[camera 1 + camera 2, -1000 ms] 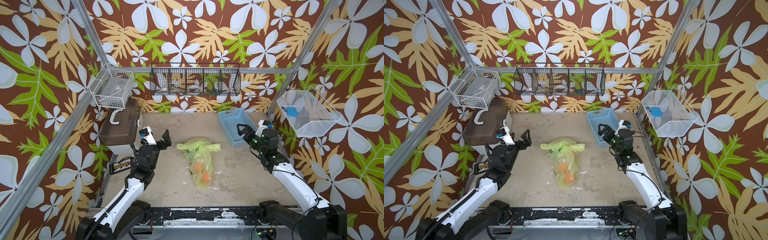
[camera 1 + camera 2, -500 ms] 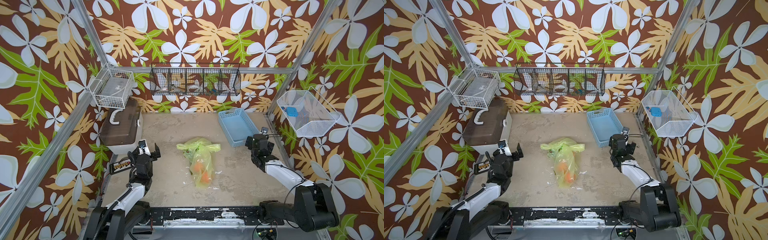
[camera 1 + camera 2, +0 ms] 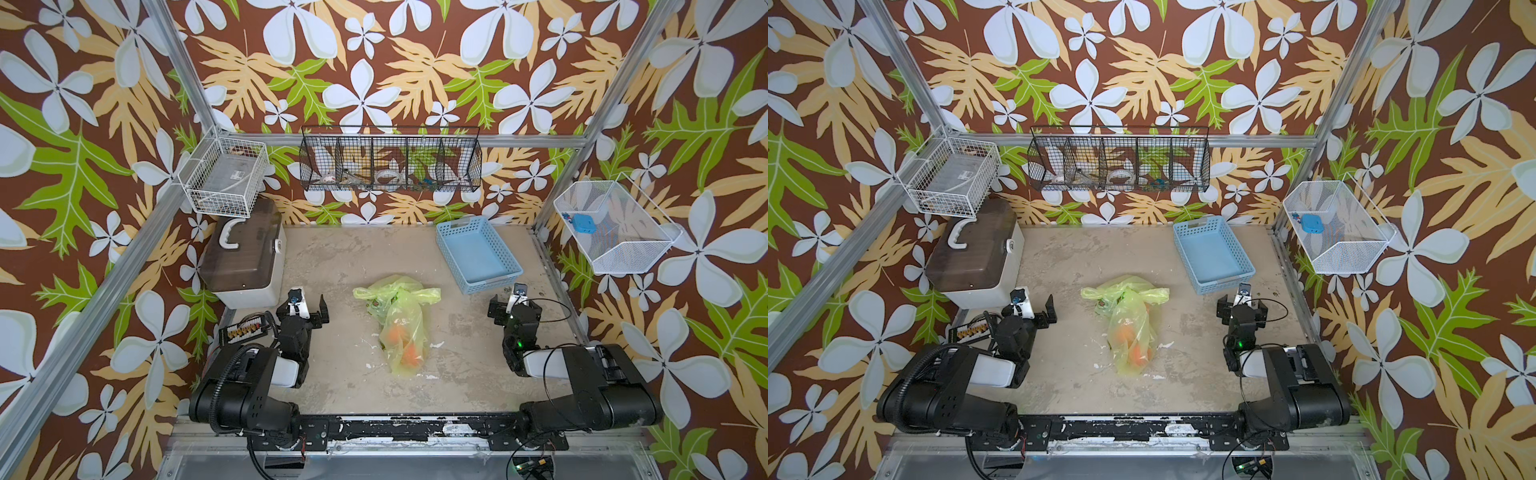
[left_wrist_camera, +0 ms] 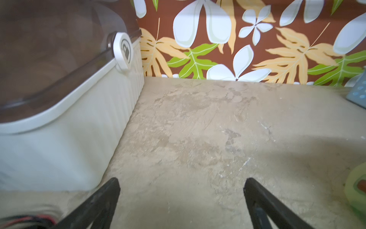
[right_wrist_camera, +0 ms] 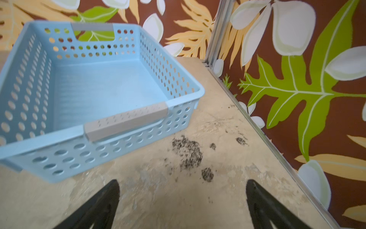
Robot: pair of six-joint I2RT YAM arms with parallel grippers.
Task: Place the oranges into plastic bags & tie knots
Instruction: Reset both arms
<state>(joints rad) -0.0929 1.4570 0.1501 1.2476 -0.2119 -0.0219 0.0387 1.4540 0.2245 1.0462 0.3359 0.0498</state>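
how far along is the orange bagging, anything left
Done: the oranges show through the bag, and its top is bunched and apparently tied.
In hand: nothing. The left gripper and right gripper are both open and empty, well apart from the bag.
Left: seemingly nothing, though how tight the tie is cannot be judged from these views.

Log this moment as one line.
left fingers open, empty | right fingers open, empty | oranges inside yellow-green bag, unheld
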